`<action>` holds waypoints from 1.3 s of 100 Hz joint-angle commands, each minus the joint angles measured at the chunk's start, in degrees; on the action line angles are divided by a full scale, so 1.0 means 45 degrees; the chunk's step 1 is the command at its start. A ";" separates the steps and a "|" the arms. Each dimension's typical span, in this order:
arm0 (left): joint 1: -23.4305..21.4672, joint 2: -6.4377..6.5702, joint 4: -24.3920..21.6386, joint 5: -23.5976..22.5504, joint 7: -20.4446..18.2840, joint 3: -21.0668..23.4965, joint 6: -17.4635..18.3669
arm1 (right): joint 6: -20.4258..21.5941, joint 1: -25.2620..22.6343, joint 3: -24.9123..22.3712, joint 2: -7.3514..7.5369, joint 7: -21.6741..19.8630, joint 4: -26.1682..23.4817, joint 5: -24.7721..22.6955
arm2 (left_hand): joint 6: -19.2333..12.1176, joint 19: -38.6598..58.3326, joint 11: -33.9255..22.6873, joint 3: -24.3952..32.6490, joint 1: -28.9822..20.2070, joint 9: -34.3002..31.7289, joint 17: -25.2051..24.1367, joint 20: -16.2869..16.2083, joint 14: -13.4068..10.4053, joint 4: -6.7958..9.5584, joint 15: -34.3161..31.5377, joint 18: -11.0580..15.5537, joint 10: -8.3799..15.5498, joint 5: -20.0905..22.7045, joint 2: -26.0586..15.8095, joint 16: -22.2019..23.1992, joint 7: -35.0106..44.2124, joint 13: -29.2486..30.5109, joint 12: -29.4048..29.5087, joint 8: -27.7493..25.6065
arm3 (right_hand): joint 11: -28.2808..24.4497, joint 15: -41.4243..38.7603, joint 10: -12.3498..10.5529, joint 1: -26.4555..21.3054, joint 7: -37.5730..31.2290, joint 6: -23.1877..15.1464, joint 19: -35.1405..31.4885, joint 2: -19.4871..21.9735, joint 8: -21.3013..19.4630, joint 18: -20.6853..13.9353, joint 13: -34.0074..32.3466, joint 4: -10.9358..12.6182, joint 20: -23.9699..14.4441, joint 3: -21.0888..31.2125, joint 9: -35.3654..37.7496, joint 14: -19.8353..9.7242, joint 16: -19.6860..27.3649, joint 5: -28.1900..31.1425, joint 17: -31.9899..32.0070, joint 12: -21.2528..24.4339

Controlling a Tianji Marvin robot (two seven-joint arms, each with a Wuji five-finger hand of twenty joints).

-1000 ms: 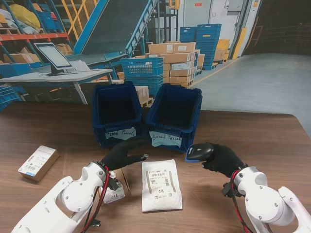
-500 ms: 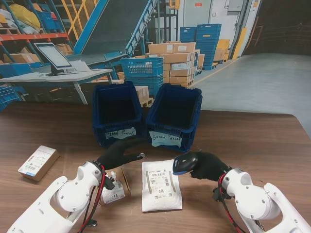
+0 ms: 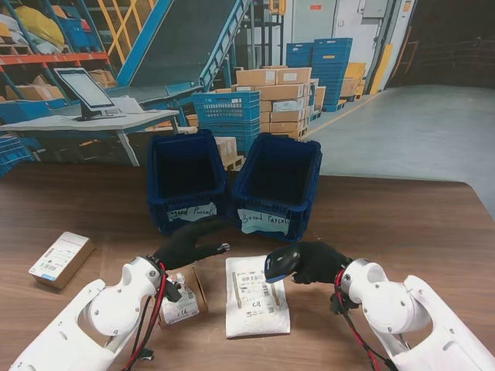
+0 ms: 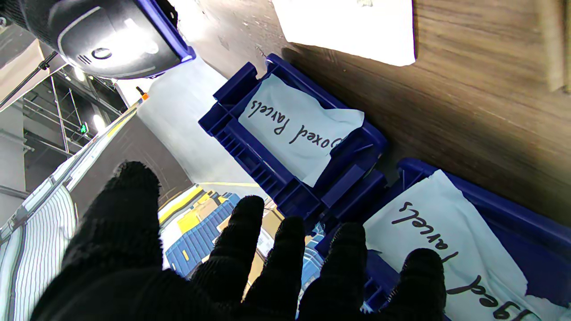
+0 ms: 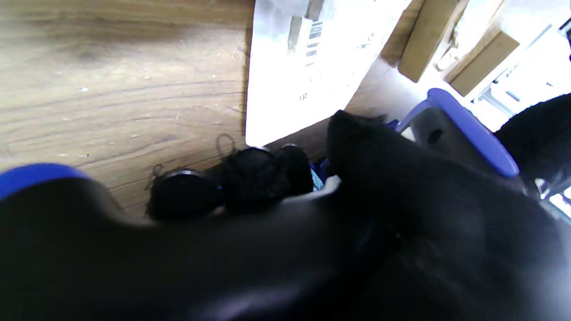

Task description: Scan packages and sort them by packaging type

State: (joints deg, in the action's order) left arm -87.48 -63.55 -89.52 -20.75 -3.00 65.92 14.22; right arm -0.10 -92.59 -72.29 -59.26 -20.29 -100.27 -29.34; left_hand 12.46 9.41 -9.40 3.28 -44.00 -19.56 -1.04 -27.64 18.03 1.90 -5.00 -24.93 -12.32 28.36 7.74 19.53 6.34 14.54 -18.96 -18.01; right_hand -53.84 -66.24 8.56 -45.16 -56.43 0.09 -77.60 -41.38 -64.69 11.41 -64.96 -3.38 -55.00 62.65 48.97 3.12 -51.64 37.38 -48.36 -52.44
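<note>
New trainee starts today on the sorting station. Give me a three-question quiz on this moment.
1. True or false: the right hand holds the scanner.
2. The white bagged parcel lies: A) in a bin, B) on the table, C) in the left hand?
3. What is written on the right bin's label?

Key: 1 true. 2 B. 3 Boxed Parcels.

Setting: warehouse / parcel-sorting floor. Evidence, far side: conveyor ramp, stacked cardboard cartons, blue crates, shelving at far left, painted concrete floor. A terminal screen stands on a desk. Near: wooden table carrying two blue bins with handwritten parcel labels.
</note>
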 commanded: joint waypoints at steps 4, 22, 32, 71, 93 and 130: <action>-0.0059 -0.0008 -0.0127 0.0029 -0.0191 -0.0027 0.0030 | 0.0148 0.0437 0.0255 0.0021 -0.0534 0.0078 -0.0158 | -0.0099 -0.0371 0.0262 -0.0410 -0.0377 -0.0188 0.0035 -0.0292 0.0195 0.0291 0.0115 0.0010 -0.0044 0.0273 -0.0456 -0.0106 0.0074 -0.0192 0.0179 -0.0017 | -0.0260 -0.0428 -0.0308 -0.1082 -0.0306 -0.1580 -0.0488 0.1400 0.0022 -0.0215 -0.0291 0.0635 -0.0074 0.2371 0.0167 -0.0486 -0.0043 0.0938 -0.0140 0.0071; -0.0071 -0.0014 -0.0136 0.0026 -0.0159 -0.0006 0.0062 | 0.0432 0.1049 0.0807 0.0092 -0.0788 0.0503 -0.0345 | -0.0089 -0.0369 0.0287 -0.0430 -0.0383 -0.0196 0.0049 -0.0299 0.0194 0.0298 0.0116 0.0027 -0.0045 0.0275 -0.0454 -0.0109 0.0078 -0.0195 0.0173 -0.0022 | -0.0281 -0.0417 -0.0360 -0.1044 -0.0333 -0.1630 -0.0489 0.1432 0.0039 -0.0240 -0.0303 0.0661 -0.0057 0.2377 0.0167 -0.0551 -0.0037 0.0917 -0.0180 0.0081; -0.0108 -0.0009 -0.0189 0.0041 -0.0184 0.0033 0.0006 | 0.0477 0.1327 0.1120 0.0088 -0.0768 0.0772 -0.0321 | -0.0078 -0.0379 0.0301 -0.0437 -0.0391 -0.0197 0.0035 -0.0298 0.0209 0.0300 0.0116 0.0027 -0.0050 0.0264 -0.0460 -0.0110 0.0073 -0.0193 0.0172 -0.0021 | -0.0286 -0.0414 -0.0362 -0.1037 -0.0347 -0.1637 -0.0481 0.1435 0.0046 -0.0258 -0.0304 0.0672 -0.0049 0.2381 0.0170 -0.0556 -0.0036 0.0923 -0.0170 0.0089; -0.0319 -0.0046 -0.0333 -0.0021 0.0047 0.0234 0.0045 | 0.0853 0.2388 0.2395 0.0009 -0.0458 0.2241 0.0057 | -0.0099 -0.0357 0.0273 -0.0456 -0.0403 -0.0327 0.0085 -0.0313 0.0206 0.0310 0.0080 -0.0021 -0.0074 0.0384 -0.0441 -0.0097 0.0111 -0.0108 0.0139 -0.0033 | -0.0335 -0.0411 -0.0407 -0.0985 -0.0409 -0.1663 -0.0473 0.1466 0.0088 -0.0284 -0.0315 0.0716 -0.0024 0.2416 0.0171 -0.0582 -0.0035 0.0898 -0.0201 0.0115; -0.0325 -0.0052 -0.0333 0.0061 0.0031 0.0270 0.0001 | 0.1013 0.2816 0.2874 -0.0031 -0.0381 0.2723 0.0313 | -0.0065 -0.0359 0.0253 -0.0440 -0.0422 -0.0320 0.0088 -0.0309 0.0194 0.0316 0.0084 -0.0006 -0.0064 0.0406 -0.0435 -0.0095 0.0113 -0.0105 0.0130 -0.0033 | -0.0335 -0.0400 -0.0420 -0.0984 -0.0423 -0.1685 -0.0447 0.1480 0.0111 -0.0328 -0.0299 0.0708 -0.0017 0.2386 0.0146 -0.0612 -0.0033 0.0878 -0.0165 0.0136; -0.0254 -0.0015 -0.0268 0.0132 -0.0183 0.0201 -0.0073 | 0.1329 0.3289 0.3317 -0.0070 -0.0237 0.3439 0.0400 | -0.0071 -0.0367 0.0254 -0.0444 -0.0413 -0.0304 0.0076 -0.0303 0.0194 0.0312 0.0093 0.0004 -0.0046 0.0412 -0.0439 -0.0097 0.0114 -0.0123 0.0138 -0.0035 | -0.0304 -0.0302 -0.0484 -0.0969 -0.0416 -0.1753 -0.0280 0.1496 0.0162 -0.0276 -0.0257 0.0683 0.0054 0.2331 0.0137 -0.0590 0.0001 0.0859 -0.0118 0.0183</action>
State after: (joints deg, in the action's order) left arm -88.66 -63.49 -90.52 -20.39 -2.49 67.14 14.14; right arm 5.92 -78.12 -57.41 -59.09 -20.46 -84.97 -27.55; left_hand 12.49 9.39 -9.30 2.73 -44.00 -19.59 -1.03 -28.22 18.03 1.90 -5.00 -24.93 -12.34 29.24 7.74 19.52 6.41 14.54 -18.96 -18.01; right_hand -53.88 -66.22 7.93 -45.16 -57.01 -0.05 -77.33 -41.28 -64.04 11.23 -64.97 -3.37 -54.88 63.31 49.04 2.83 -51.64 37.38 -48.36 -51.80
